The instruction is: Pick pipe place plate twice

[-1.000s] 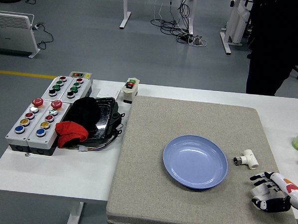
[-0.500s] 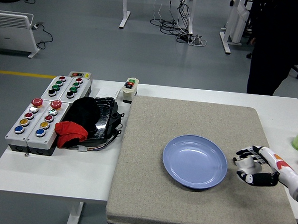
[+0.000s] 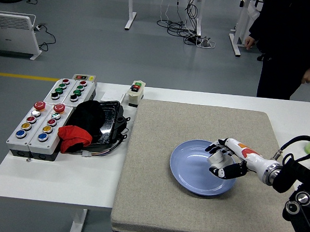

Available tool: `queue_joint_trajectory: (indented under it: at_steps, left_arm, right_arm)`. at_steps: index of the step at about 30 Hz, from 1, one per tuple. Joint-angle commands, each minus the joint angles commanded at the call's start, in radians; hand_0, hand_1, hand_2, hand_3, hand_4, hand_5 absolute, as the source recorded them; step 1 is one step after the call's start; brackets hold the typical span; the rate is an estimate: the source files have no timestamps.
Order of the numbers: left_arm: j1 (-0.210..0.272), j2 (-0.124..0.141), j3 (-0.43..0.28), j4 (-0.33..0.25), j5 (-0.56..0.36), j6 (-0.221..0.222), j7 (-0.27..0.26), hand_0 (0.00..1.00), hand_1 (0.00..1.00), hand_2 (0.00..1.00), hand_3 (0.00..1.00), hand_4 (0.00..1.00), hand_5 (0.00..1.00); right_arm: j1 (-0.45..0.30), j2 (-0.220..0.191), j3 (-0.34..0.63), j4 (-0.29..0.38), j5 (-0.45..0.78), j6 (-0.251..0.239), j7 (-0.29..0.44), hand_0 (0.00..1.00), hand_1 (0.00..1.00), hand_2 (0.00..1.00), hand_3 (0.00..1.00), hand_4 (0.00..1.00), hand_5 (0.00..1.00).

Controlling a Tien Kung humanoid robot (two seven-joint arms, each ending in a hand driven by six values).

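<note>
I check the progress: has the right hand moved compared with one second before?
Yes. The right hand moved left and away from the near edge, from the mat right of the blue plate to above the plate.

Right hand over the blue plate on the grey mat, fingers curled on a white pipe fitting — person in dark clothes stands at far side, hands off the table.
</note>
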Motion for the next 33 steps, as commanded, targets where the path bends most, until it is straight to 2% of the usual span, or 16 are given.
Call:
queue_joint_trajectory:
  at_steps: [4,5,10,11,15,16,17,19,22,23,26,33]
  left_arm:
    - [-0.001,0.0,0.002,0.0,-0.003,0.0,-0.001,0.621,0.584,0.514,0.586,0.265,0.998]
    - [-0.002,0.0,0.003,0.0,-0.003,0.0,-0.001,0.622,0.584,0.514,0.587,0.266,0.998]
    - [-0.002,0.0,0.01,-0.001,-0.016,0.0,-0.005,0.622,0.584,0.514,0.587,0.266,0.998]
    - [-0.002,0.0,0.01,-0.001,-0.016,0.0,-0.005,0.622,0.583,0.512,0.586,0.266,0.998]
    - [-0.004,0.0,0.009,0.0,-0.014,-0.001,-0.004,0.622,0.583,0.512,0.586,0.266,0.998]
    - [-0.004,0.0,0.009,0.0,-0.013,-0.001,-0.004,0.622,0.583,0.512,0.586,0.266,0.998]
    - [-0.004,0.0,0.009,0.0,-0.013,-0.001,-0.004,0.622,0.583,0.511,0.585,0.266,0.998]
    - [-0.005,0.001,0.009,0.0,-0.015,-0.001,-0.004,0.622,0.583,0.511,0.585,0.266,0.998]
    - [-0.005,0.0,0.008,0.0,-0.012,-0.001,-0.003,0.622,0.583,0.511,0.585,0.266,0.998]
    - [-0.005,0.0,0.007,0.0,-0.012,-0.001,-0.003,0.621,0.581,0.511,0.585,0.269,0.998]
    - [-0.005,0.0,0.009,0.0,-0.015,-0.001,-0.003,0.621,0.581,0.511,0.585,0.269,0.998]
    - [-0.004,0.0,0.008,0.0,-0.017,-0.001,-0.004,0.621,0.581,0.51,0.584,0.269,0.998]
  right_arm:
    - [0.025,0.007,-0.029,-0.054,-0.031,-0.023,0.013,0.692,0.729,0.893,0.865,0.663,0.248]
    - [0.027,0.006,-0.037,-0.066,-0.039,-0.028,0.015,0.858,0.841,0.998,0.957,0.699,0.271]
    - [0.021,-0.003,-0.05,-0.072,-0.088,-0.024,0.01,0.858,0.841,0.998,0.957,0.699,0.271]
    - [0.021,-0.003,-0.05,-0.071,-0.094,-0.024,0.01,0.977,0.911,0.998,0.998,0.76,0.262]
    - [0.016,-0.005,-0.037,-0.05,-0.096,-0.026,0.009,0.977,0.911,0.998,0.998,0.76,0.262]
    - [0.014,-0.006,-0.028,-0.042,-0.094,-0.037,0.012,0.977,0.911,0.998,0.998,0.76,0.262]
    - [0.012,-0.006,-0.023,-0.038,-0.093,-0.045,0.014,0.998,0.934,0.998,0.998,0.714,0.222]
    - [0.011,-0.008,-0.001,-0.032,-0.099,-0.091,0.026,0.998,0.934,0.998,0.998,0.714,0.222]
    - [0.022,-0.01,0.058,-0.067,-0.139,-0.123,0.031,0.998,0.934,0.998,0.998,0.714,0.222]
    - [0.023,-0.011,0.064,-0.071,-0.142,-0.124,0.031,0.998,0.934,0.998,0.998,0.719,0.268]
    - [0.03,-0.018,0.123,-0.136,-0.179,-0.112,0.025,0.998,0.934,0.998,0.998,0.719,0.268]
    - [0.025,-0.008,0.19,-0.25,-0.196,-0.094,0.014,0.994,0.929,0.998,0.998,0.728,0.289]
